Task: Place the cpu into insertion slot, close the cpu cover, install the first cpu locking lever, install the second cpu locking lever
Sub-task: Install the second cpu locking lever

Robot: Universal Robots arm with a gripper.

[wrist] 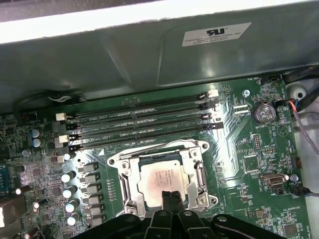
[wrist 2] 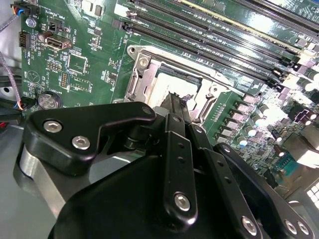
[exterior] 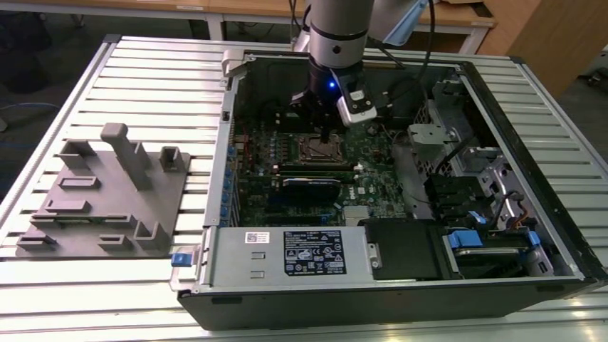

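Note:
The cpu [wrist: 158, 178] lies flat in the insertion slot [exterior: 323, 149], its pale silver top showing through the square cut-out. The cpu cover [wrist: 119, 172] lies down around it as a silvery frame. In the second wrist view, the cpu [wrist 2: 169, 88] and cover [wrist 2: 142, 74] sit just beyond the fingertips. My gripper [wrist: 172, 196] hangs directly over the near edge of the chip, its two black fingers pressed together with nothing between them. In the exterior view the gripper [exterior: 328, 135] points straight down just above the socket inside the open computer case.
Long black memory slots [wrist: 144, 122] run along one side of the socket, and a row of capacitors [wrist: 70, 191] along another. A coin battery [wrist: 264, 112] and the case wall [wrist: 149, 59] are close by. Outside the case, a grey fixture plate [exterior: 105, 199] sits at the exterior view's left.

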